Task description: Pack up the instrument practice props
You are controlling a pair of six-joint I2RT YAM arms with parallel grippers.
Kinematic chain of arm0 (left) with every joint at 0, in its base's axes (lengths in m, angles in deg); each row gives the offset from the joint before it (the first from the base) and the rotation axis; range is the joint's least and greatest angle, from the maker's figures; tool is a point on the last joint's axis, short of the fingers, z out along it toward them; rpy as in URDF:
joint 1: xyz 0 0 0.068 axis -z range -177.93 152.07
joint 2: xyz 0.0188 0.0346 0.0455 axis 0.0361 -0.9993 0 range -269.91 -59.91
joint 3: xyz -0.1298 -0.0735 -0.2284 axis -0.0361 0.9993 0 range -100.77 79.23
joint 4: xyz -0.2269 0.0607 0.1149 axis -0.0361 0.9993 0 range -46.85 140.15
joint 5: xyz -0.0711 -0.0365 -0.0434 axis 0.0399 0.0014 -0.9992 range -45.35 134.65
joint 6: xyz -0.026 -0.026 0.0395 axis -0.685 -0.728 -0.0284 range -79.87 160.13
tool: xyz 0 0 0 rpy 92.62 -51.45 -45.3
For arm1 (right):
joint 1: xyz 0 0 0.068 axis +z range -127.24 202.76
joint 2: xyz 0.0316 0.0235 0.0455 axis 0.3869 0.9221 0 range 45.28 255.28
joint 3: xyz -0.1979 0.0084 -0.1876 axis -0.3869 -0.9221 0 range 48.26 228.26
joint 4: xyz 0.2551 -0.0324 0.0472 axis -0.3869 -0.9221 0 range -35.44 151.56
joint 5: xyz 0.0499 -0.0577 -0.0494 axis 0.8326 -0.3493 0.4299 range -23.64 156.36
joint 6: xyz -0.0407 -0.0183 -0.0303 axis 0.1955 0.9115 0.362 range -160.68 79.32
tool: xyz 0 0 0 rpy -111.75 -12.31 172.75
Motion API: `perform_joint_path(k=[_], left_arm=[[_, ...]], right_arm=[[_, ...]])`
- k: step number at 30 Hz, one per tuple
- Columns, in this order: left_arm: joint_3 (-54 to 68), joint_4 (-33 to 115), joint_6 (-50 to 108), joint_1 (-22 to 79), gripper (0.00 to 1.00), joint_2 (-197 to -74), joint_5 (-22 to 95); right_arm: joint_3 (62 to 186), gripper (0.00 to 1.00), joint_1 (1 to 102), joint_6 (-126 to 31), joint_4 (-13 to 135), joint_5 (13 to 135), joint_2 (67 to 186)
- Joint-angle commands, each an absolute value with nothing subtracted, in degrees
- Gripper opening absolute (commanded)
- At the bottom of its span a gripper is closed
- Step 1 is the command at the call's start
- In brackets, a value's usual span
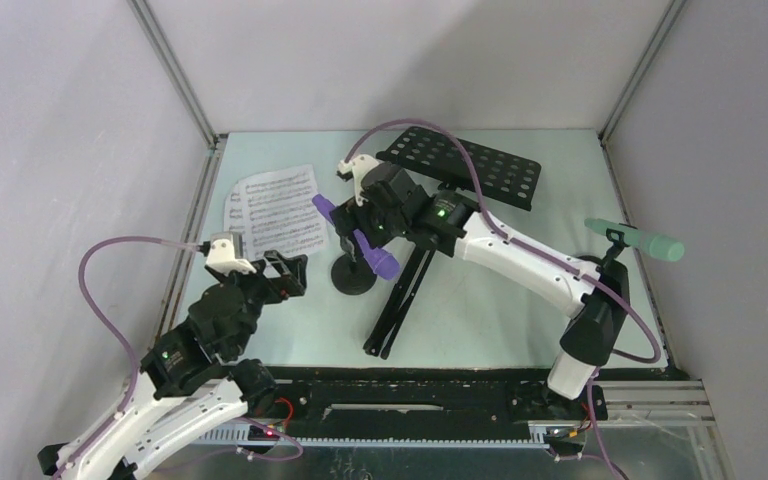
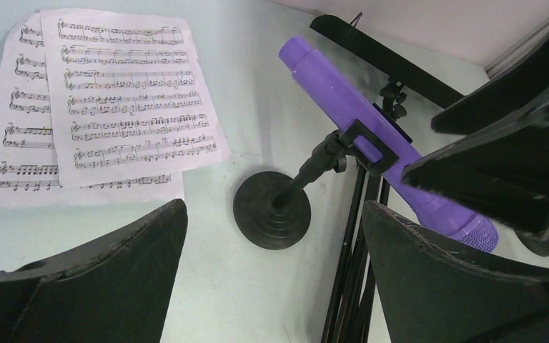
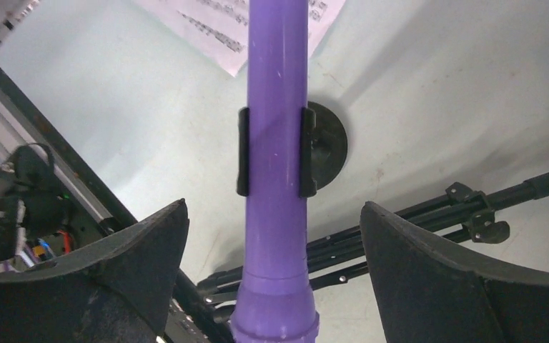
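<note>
Straddling purple microphone [image 3: 277,71] | right tool [image 3: 274,236] spread wide, gripping nothing | microphone between its fingers, clipped in mic holder [image 3: 329,146] beyond | risk: off-centre closing topples holder | left tool [image 2: 275,229] wide, empty

Tilted purple microphone [image 2: 343,107] (clipped in black holder [image 2: 271,212]); 2 pages [image 2: 114,100] flat.

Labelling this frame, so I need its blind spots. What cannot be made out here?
- Top view, mint-green microphone: its holder's base sits behind the right arm.
- Top view, music rack: its mast runs under the right arm.
- Right wrist view, purple microphone: both ends are cut off by the top and bottom edges.
- Top view, sheet-music pages: the notes are too small to read.
</note>
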State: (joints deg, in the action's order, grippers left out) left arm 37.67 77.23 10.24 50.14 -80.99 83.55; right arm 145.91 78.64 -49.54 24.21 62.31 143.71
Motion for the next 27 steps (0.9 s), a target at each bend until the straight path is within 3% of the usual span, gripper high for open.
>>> perform_joint_path(k=[1, 7, 14, 24, 27], left_arm=[[36.92, 74.62, 11.77, 49.83, 1.0, -82.63, 85.93], [36.43, 75.27, 12.54, 49.83, 1.0, -83.47, 87.1], [36.2, 77.44, 12.0, 49.82, 1.0, -81.93, 87.37], [32.69, 79.18, 15.62, 49.82, 1.0, -80.05, 84.16], [30.89, 78.56, 18.99, 49.87, 1.0, -80.21, 82.72]], right_arm=[[154.32, 0.96, 77.91, -51.58, 22.28, 60.76, 141.8], [152.45, 0.99, 77.71, -54.24, 24.14, 56.4, 139.71], [150.46, 1.0, 73.83, -64.09, 24.73, 63.21, 136.69], [128.12, 1.0, 61.44, -75.29, 39.57, 82.0, 123.2], [124.16, 1.0, 61.26, -71.44, 41.65, 80.8, 118.07]])
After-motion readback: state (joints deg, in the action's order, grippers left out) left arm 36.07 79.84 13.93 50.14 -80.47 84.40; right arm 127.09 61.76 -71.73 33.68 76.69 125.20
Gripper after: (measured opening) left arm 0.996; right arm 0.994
